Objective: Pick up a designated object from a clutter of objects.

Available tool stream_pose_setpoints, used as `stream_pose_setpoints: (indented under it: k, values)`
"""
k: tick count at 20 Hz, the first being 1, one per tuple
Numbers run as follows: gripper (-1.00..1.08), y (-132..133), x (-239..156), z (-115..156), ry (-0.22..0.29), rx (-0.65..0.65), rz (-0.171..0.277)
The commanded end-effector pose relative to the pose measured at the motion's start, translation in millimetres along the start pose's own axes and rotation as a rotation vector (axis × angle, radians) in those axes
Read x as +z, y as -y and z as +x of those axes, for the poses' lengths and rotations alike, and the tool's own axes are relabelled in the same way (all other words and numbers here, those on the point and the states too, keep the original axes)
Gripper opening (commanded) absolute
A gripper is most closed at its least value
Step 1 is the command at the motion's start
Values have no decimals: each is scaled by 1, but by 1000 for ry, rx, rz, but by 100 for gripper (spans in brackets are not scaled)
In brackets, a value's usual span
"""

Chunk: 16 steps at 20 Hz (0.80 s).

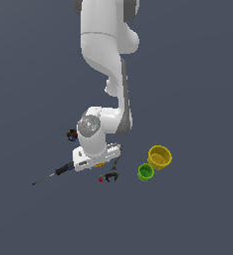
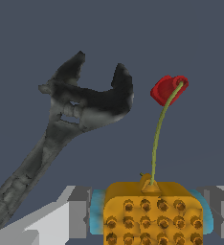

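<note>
orange block (image 2: 152, 213) (dotted face, bluish ends), yellow cup (image 1: 160, 157), green cup (image 1: 145, 172)

Orange block (image 2: 152, 213) cut off by wrist frame's lower edge; I saw only sliver (image 1: 99, 164) in exterior view, rest hidden under hand. Wrench (image 2: 61, 139) handle ran off lower-left corner. Dark lump (image 1: 71, 134) half hidden behind wrist, too small to identify. Couldn't tell whether fingers (image 2: 78, 213) touched block.
</note>
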State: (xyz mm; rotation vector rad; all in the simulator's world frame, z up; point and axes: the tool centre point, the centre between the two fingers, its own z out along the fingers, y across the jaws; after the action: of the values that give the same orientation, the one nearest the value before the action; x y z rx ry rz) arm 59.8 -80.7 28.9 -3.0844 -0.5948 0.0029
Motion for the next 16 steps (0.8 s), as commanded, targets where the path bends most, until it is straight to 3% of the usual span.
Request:
stream_pose_setpoints:
  k: [1, 16]
  values:
    - [-100, -5, -12, -1, -2, 1, -1]
    - [-100, -62, -154, -16, -2, 0, -1]
